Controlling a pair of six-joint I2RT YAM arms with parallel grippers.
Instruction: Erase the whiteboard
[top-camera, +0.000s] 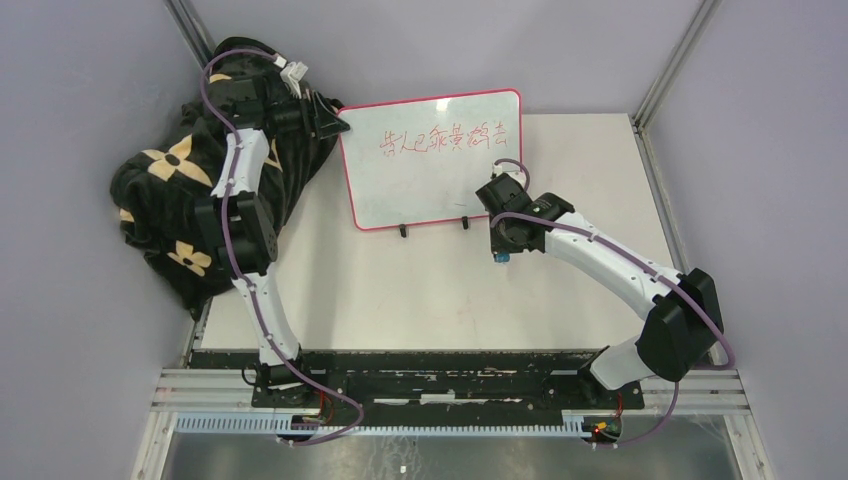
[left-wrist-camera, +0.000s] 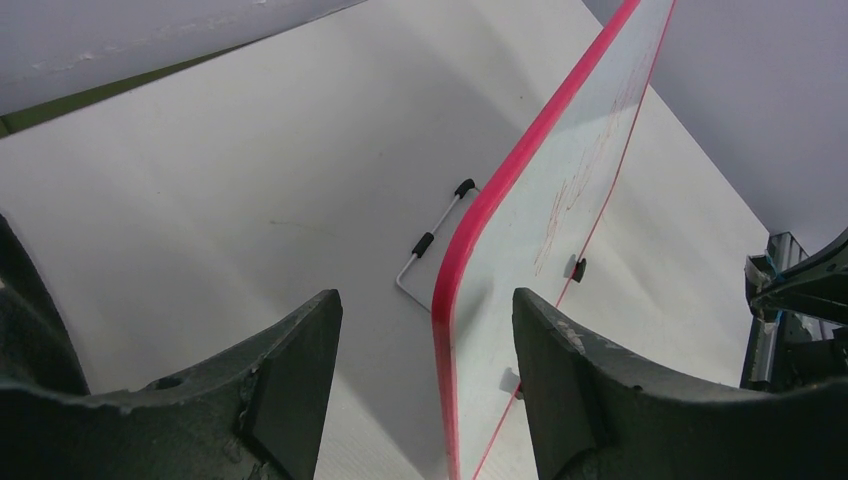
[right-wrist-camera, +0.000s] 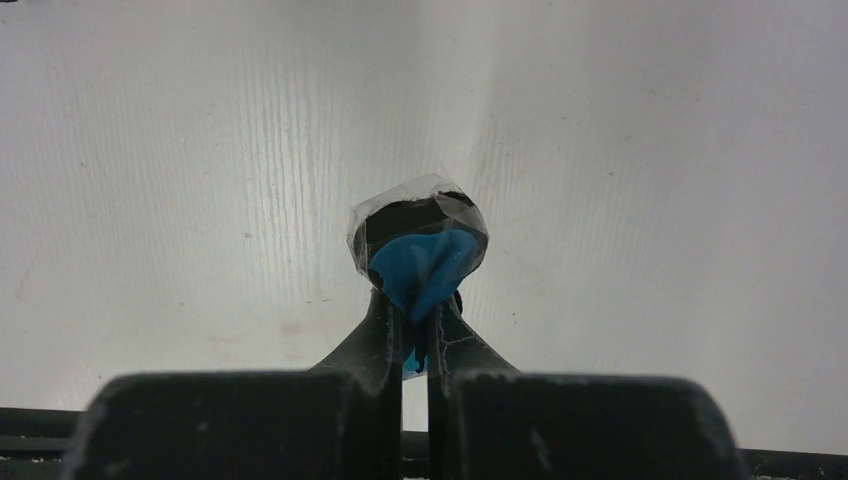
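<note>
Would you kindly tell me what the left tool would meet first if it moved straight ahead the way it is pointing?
The whiteboard. Its red side edge stands in the open gap of the left tool, so going on would probably bring the board deeper between the two sides; how near it is remains unclear.

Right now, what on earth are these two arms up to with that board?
They are set up to wipe a whiteboard that stands upright on the table. The left end effector is open, its fingers straddling the board's left edge. The right end effector is shut on a small blue eraser, held low near the board's lower right corner. The red writing across the top looks untouched, so wiping has not started.
</note>
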